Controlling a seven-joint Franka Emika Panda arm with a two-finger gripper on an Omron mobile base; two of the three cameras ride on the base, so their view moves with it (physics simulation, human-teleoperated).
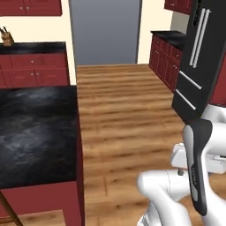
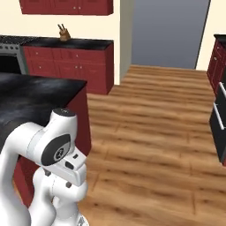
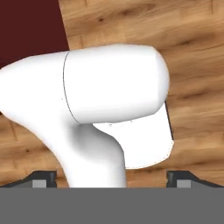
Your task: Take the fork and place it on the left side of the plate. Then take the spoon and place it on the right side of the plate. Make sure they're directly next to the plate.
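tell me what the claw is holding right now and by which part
Nothing is held: the claw is wide open, its fingertips far apart with no object between them.

We count one knife block [image 1: 6,37], sitting on the back counter [image 1: 35,47]. One black-topped island [image 1: 37,132]. One black fridge [image 1: 201,62] with four silver handles showing. One grey doorway [image 1: 105,32]. One stove [image 2: 9,53] at the left edge of the right base view. Two finger tips [image 3: 43,178] in the hand view.
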